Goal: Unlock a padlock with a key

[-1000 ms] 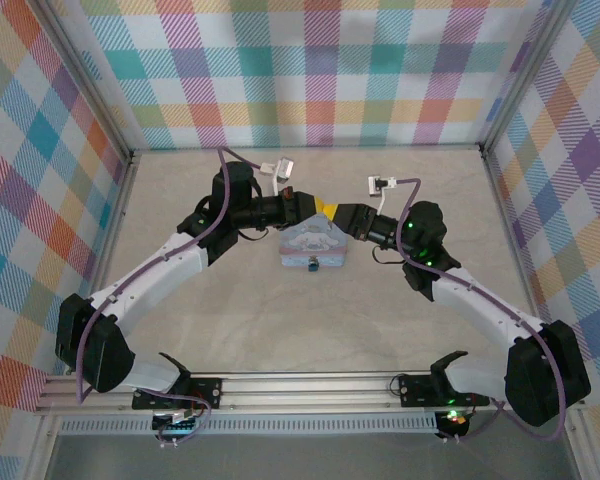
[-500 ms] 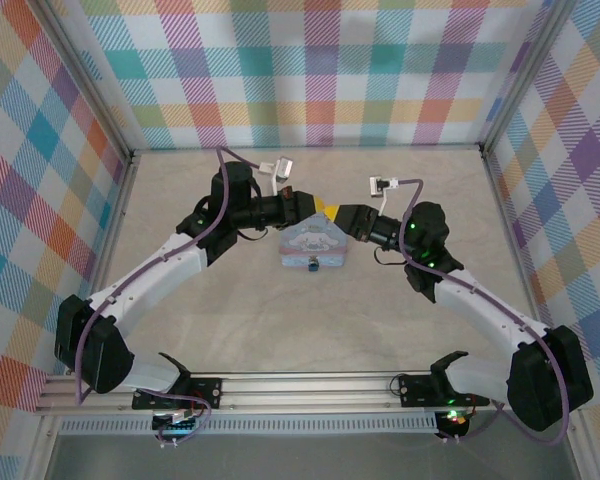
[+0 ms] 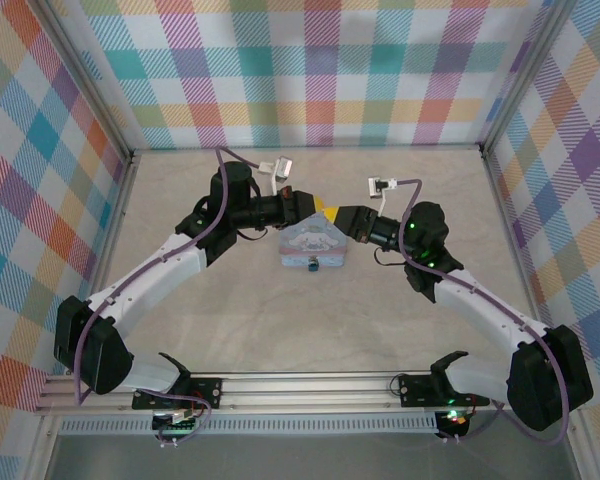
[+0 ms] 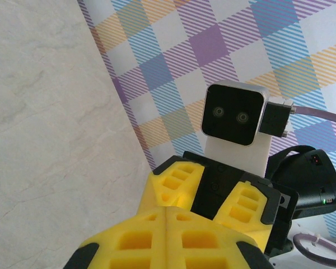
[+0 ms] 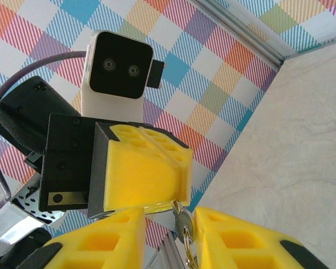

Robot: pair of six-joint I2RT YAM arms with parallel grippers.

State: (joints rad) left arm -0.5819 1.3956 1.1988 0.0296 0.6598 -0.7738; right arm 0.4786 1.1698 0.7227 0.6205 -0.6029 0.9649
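Centrally in the top view, both arms meet just above the pale blue tin (image 3: 313,243), which sits on the table (image 3: 230,330). In the middle of the right wrist view, the left gripper (image 5: 157,174) has its yellow fingers pressed together. It appears to pinch the key (image 5: 183,223) by the blade, so that the head and ring (image 5: 189,253) hang free for the other arm to take. At the bottom of that view, the right gripper (image 5: 169,224) has its fingers spread narrowly either side of the key's head, with nothing gripped yet; I judge this a handover. The padlock (image 3: 311,265), small and bluish, lies at the tin's lower edge, below both grippers and apart from the key. Whether it rests on the tin or just beside it cannot be told. Count: two arms, two grippers, one key, one ring, one padlock, one tin.
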